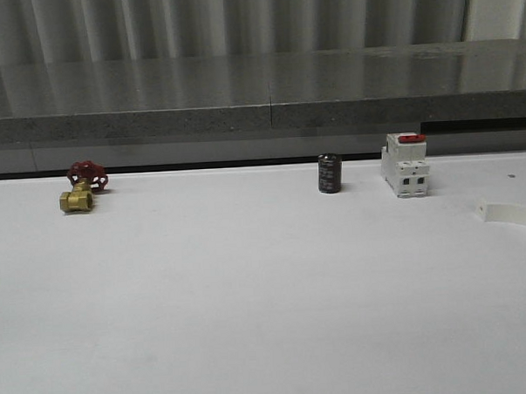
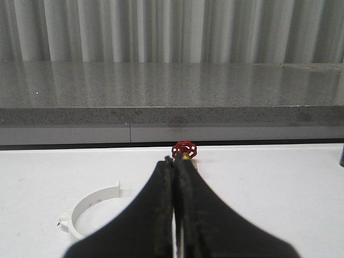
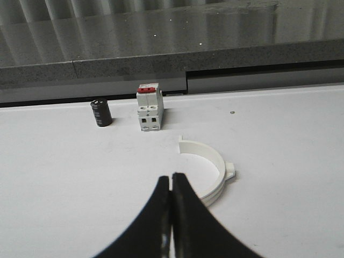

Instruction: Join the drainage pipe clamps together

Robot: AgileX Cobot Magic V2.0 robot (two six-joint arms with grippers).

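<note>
One white half-ring drainage pipe clamp (image 3: 210,172) lies flat on the white table just beyond and beside my right gripper (image 3: 171,177), whose black fingers are shut with nothing between them. The front view catches an end of this clamp (image 1: 511,214) at the right edge. The other clamp half (image 2: 91,207) lies on the table beside my left gripper (image 2: 176,159), partly hidden behind its finger. That gripper is shut and empty too.
A brass valve with a red handwheel (image 1: 82,186) sits at the far left, also beyond the left fingertips (image 2: 184,150). A black cylinder (image 1: 330,173) and a white breaker with a red switch (image 1: 406,165) stand at the back right. A grey ledge (image 1: 259,101) bounds the table's far edge.
</note>
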